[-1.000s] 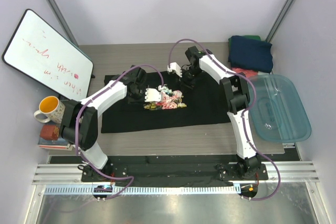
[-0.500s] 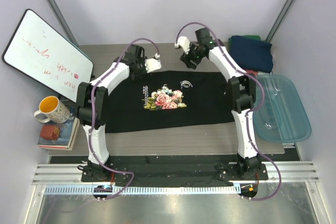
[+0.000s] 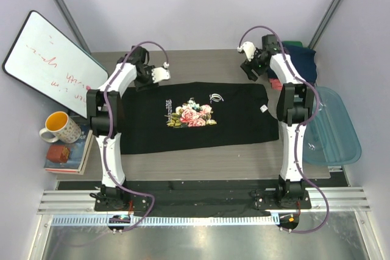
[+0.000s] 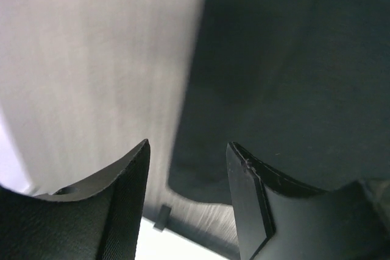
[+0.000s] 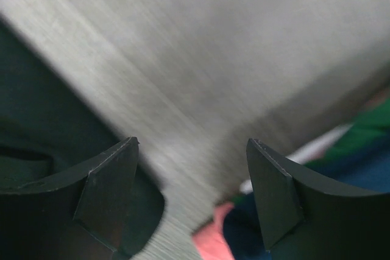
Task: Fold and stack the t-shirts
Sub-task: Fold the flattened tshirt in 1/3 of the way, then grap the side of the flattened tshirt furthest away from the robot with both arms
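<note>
A black t-shirt [image 3: 201,132] with a pink rose print [image 3: 192,115] lies spread flat in the middle of the table [image 3: 195,65]. My left gripper [image 3: 161,75] hovers open just past its back left corner. In the left wrist view the black cloth [image 4: 292,77] lies beyond the empty gripper [image 4: 187,156]. My right gripper [image 3: 247,49] is open and empty above the bare table, off the shirt's back right corner. The right wrist view has the gripper [image 5: 192,150] over grey tabletop, the black shirt [image 5: 42,120] at the left. Folded navy [image 3: 292,60], green [image 3: 294,44] and coral-red [image 3: 277,83] t-shirts are piled at the back right.
A translucent blue tub [image 3: 329,129] stands at the right edge, touching the pile. A whiteboard [image 3: 52,65] leans at the back left. A yellow mug [image 3: 58,127] and a stack of books [image 3: 64,156] sit at the left.
Both grippers have left the middle of the black shirt and swung outward and back to its far corners. The shirt now lies fully spread. Both sets of jaws have widened.
</note>
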### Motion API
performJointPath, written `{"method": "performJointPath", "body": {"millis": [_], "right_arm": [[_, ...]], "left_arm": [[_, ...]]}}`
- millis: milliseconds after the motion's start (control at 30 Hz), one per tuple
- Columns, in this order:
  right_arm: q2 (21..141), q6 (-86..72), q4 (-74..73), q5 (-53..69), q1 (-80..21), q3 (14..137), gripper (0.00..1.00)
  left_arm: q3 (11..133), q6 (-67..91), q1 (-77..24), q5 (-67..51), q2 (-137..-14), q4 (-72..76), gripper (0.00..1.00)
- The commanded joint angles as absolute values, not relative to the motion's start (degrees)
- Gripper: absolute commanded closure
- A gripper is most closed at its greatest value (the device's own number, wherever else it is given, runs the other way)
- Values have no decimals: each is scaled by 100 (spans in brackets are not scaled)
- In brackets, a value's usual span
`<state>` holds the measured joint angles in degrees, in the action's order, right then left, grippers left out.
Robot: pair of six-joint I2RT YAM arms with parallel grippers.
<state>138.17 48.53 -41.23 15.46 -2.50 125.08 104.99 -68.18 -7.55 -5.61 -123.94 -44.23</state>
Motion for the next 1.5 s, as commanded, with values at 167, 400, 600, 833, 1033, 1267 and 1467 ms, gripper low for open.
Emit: {"method": "performJointPath", "body": {"millis": [167, 400, 600, 833, 1033, 1267, 1467], "right_arm": [[13940, 4729, -4324, 1714, -70, 12437, 19], [13773, 4930, -4737, 1950, 281, 12068, 19], [13773, 5124, -5396, 2135, 413, 12348, 23], [13694, 4430, -5334, 2688, 554, 12973, 23], [13632, 4272, -5423, 2856, 545, 12841, 23], [13544, 4245, -5484, 2927, 545, 12700, 24], [13439, 4263, -5528, 2918, 492, 12639, 25]], "left_arm": [[10775, -7673, -589, -1134, -12744, -5238, 45], [10828, -8042, -501, -1134, -12893, -5563, 44], [10854, -8235, -483, -984, -12999, -5599, 44], [11039, -8279, -422, -993, -13113, -5388, 44], [12127, -7148, -273, -1098, -13649, -5352, 44], [12735, -6039, -18, -1661, -13825, -5686, 44], [12902, -5362, 211, -1793, -14097, -6038, 45]]}}
